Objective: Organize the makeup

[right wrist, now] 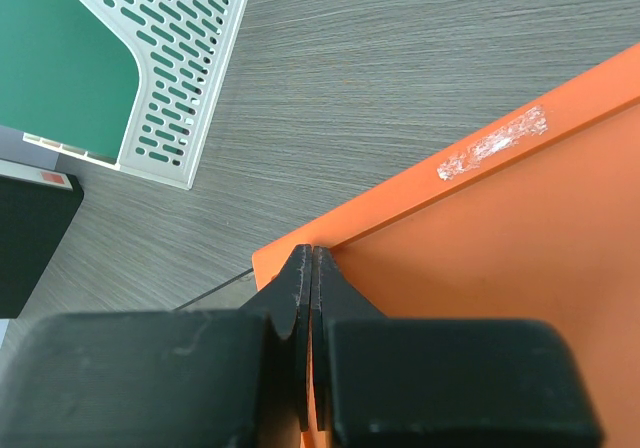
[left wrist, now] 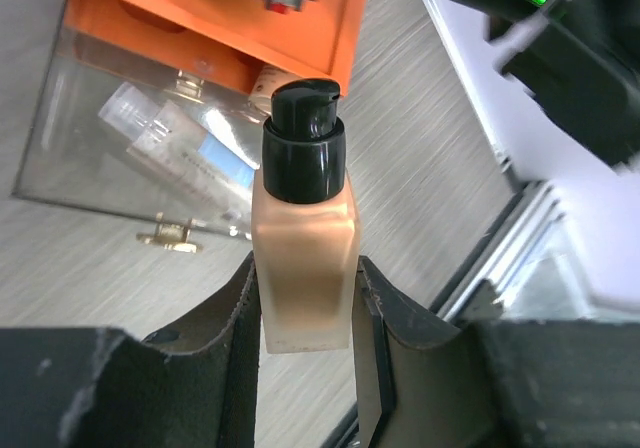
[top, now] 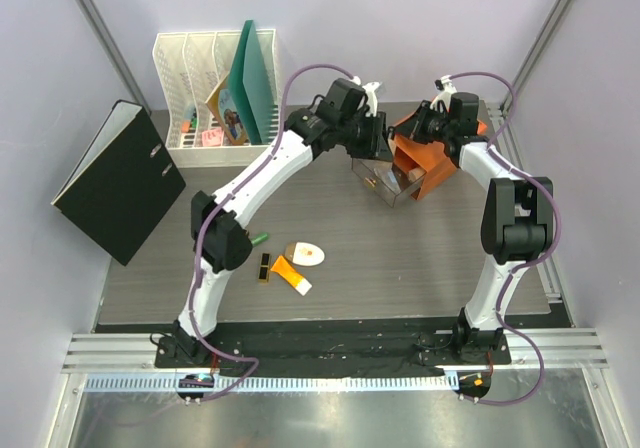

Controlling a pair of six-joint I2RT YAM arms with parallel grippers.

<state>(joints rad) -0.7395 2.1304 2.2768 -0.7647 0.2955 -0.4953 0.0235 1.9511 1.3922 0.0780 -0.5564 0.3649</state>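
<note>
Two arms reach toward one o'clock on the desk, where the orange drawer box stands with its clear drawer pulled out toward seven o'clock. We see the left end effector pinching a peach black-capped bottle by its sides, cap pointing away from the wrist, just beside the drawer. A clear bottle lies inside the drawer. We see the right end effector pressed together, its tips at the box's orange edge. At seven o'clock from the drawer, well apart from it, lie a white oval compact, an orange white-capped tube, a black-gold lipstick and a green tube.
</note>
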